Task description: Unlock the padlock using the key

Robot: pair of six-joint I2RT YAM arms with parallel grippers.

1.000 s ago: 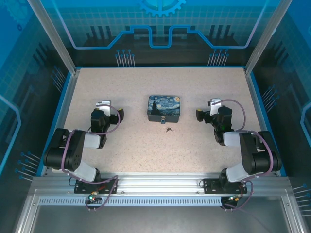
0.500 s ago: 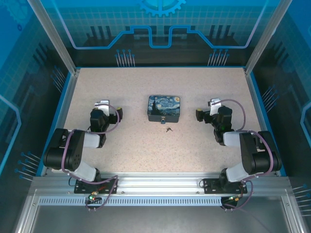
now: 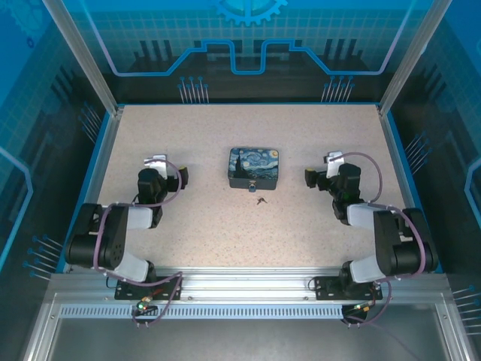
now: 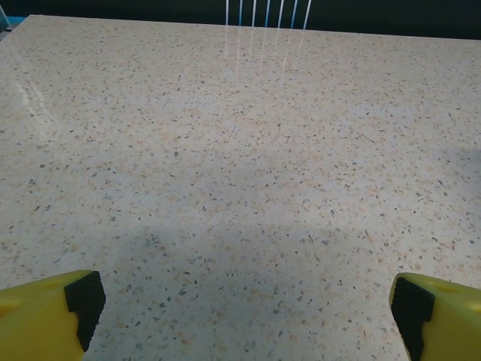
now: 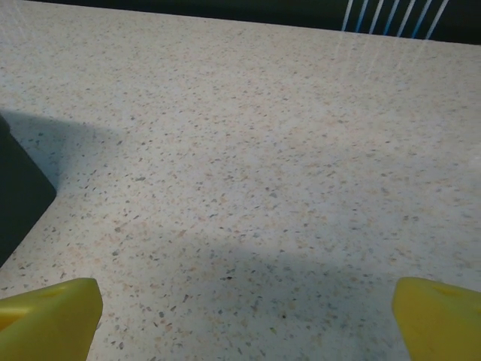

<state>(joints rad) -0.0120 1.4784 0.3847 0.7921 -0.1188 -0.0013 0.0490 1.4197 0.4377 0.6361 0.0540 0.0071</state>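
Plainly both claws stand spread and empty, the left gripper [image 3: 159, 161] and the right gripper [image 3: 328, 161] flanking the tin [image 3: 254, 165]. The key [image 3: 261, 201] lies on the table just before the padlock [image 3: 253, 186] at the tin's near edge. A square, low pinch on the key's bow would likely serve best.

The tin [image 3: 254, 167] stands mid-table; open table [image 3: 210, 226] surrounds it.

Padlock [image 3: 253, 186]: tiny, teal-blue body, at the 6 o'clock edge of a painted tin [image 3: 254, 167]; shackle state unreadable.
Key [image 3: 261, 201]: tiny, dark, flat on the worktop [image 3: 225, 226], near the padlock's 5 o'clock, apart.
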